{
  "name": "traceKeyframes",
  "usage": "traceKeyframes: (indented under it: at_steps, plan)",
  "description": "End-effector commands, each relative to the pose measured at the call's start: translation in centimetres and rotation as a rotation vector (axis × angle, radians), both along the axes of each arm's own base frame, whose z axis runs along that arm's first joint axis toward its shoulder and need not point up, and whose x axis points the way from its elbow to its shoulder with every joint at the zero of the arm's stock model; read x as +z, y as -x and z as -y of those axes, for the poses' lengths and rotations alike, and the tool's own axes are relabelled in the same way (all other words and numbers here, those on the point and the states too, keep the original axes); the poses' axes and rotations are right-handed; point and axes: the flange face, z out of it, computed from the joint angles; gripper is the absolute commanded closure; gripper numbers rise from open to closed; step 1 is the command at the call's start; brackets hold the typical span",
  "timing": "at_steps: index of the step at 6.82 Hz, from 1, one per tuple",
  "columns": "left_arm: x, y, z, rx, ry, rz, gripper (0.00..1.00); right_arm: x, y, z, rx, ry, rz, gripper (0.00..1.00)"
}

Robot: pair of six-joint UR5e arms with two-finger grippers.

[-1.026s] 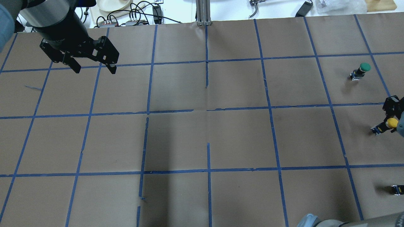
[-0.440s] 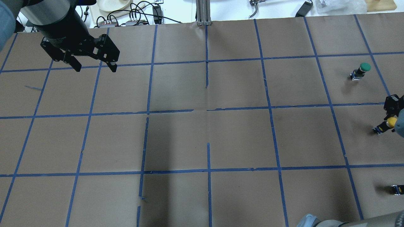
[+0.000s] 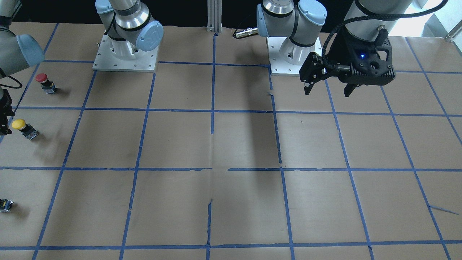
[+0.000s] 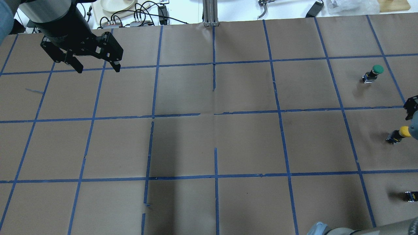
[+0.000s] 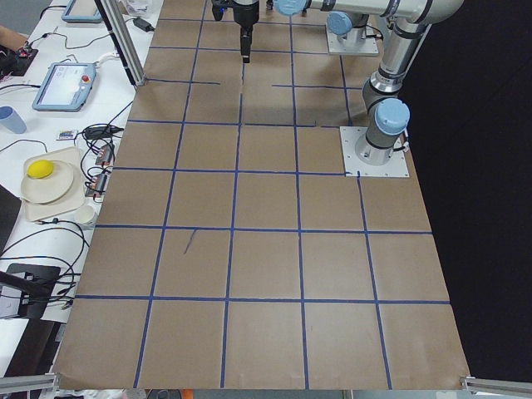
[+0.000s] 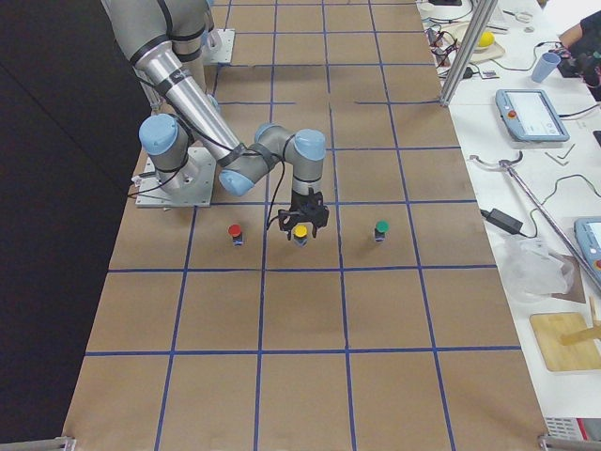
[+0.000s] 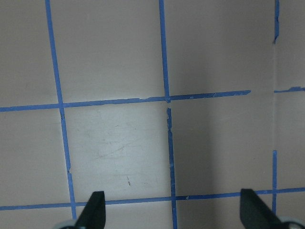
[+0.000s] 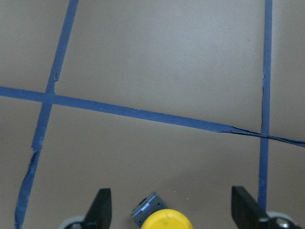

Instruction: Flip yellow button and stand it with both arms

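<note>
The yellow button stands cap up on the brown paper at the table's right edge. It also shows in the front view and the right side view. My right gripper is open and hovers over it. The yellow cap lies between the spread fingers at the bottom edge of the right wrist view, untouched. My left gripper is open and empty, high over the far left of the table. It shows in the front view too, and its wrist view holds only paper and tape.
A green-capped button stands beyond the yellow one. A red-capped button stands nearer the robot's base. Only its body shows at the top view's right edge. Blue tape lines grid the paper. Cables and a plate lie past the far edge.
My right gripper has opened wider over the yellow button, leaving it on the table. My left gripper has shifted slightly toward the far edge.
</note>
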Motion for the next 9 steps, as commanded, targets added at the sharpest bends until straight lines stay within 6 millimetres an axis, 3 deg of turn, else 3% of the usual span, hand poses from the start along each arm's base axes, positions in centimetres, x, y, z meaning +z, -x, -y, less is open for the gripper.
traceKeyframes:
  at_steps: [1,3,4,5,6,7,8,9]
  plan:
    - [0.0,0.0,0.0,0.002,-0.003,-0.004,0.01,3.1,-1.0,1.9,0.042,-0.01,0.01,0.01]
    - [-0.1,0.0,-0.1,-0.004,-0.008,0.035,0.01,12.6,-2.8,4.6,0.098,-0.084,0.129,0.0]
    - [0.1,-0.2,0.1,-0.003,-0.006,0.037,0.01,16.3,-3.6,5.8,0.122,-0.083,0.223,0.0]
    - [0.2,-0.2,0.0,-0.003,-0.003,0.037,0.01,19.4,-5.7,6.7,0.181,-0.112,0.287,0.0]
    - [0.1,-0.2,0.1,-0.003,-0.004,0.037,0.01,21.4,-9.1,7.4,0.304,-0.154,0.364,0.0]
    - [0.3,-0.2,0.0,-0.003,-0.001,0.037,0.01,23.6,-12.9,7.6,0.558,-0.11,0.446,0.0]
    - [0.2,-0.2,0.0,-0.003,-0.002,0.037,0.01,25.6,-15.3,6.7,0.79,-0.079,0.457,0.0]
    - [0.1,-0.3,0.1,-0.001,-0.004,0.037,0.01,26.1,-19.0,6.6,0.995,-0.102,0.45,0.0]
